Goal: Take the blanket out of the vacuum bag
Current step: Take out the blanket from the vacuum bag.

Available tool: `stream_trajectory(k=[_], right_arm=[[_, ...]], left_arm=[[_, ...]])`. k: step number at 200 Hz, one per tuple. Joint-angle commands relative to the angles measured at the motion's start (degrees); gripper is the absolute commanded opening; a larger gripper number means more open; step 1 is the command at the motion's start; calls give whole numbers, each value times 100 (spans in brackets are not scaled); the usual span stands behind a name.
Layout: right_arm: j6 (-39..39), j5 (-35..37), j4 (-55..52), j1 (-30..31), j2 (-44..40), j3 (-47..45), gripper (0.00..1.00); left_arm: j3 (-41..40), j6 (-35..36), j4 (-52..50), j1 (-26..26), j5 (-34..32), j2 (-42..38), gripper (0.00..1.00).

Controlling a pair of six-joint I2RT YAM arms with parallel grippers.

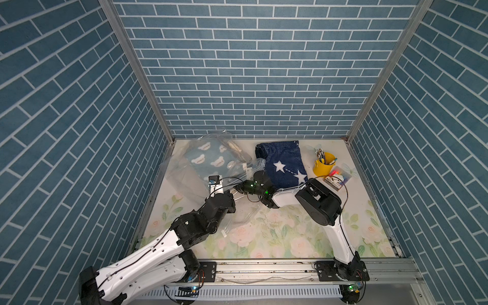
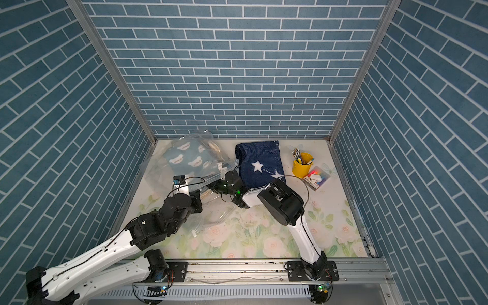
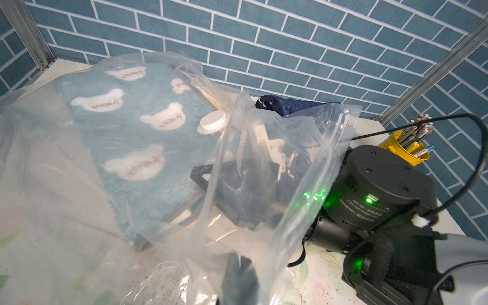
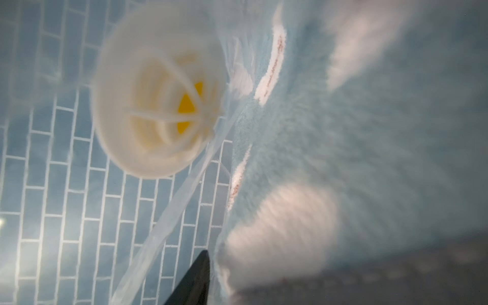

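The vacuum bag (image 1: 184, 169) is clear crinkly plastic lying at the back left, with its round white valve cap (image 3: 212, 122) on top. Inside it lies the blanket (image 1: 208, 158), light blue with white bears. My left gripper (image 3: 240, 274) is shut on the plastic at the bag's mouth and holds it lifted. My right gripper (image 1: 236, 188) reaches into that mouth. In the right wrist view its fingers stand apart: one black finger (image 4: 195, 280) shows beside the blanket's edge (image 4: 277, 237), the other is hidden behind the fleece.
A navy blanket with white stars (image 1: 284, 163) lies outside the bag at the back middle. A yellow cup of pens (image 1: 324, 165) and a small box of items (image 1: 338, 179) sit at the back right. Blue brick walls close three sides of the floral tabletop (image 1: 277, 232).
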Motion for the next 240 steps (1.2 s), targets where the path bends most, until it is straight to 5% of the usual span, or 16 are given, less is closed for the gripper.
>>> stream_trajectory(k=[1,68,152,240], right_arm=[[-109,-39,-128,-88,192,234,52],[88,-394,404,-18,-299,95,0],[336,-645,338,-47,-441,650,0],[601,-549,882,-185,-429,148,0]], left_arm=[[222,96,12,13,-159,-59,1],[286,102,-15,13,-203,-60,1],[308,267,38,18,-265,-137,1],[420,306,12,13,-317,-139,1]])
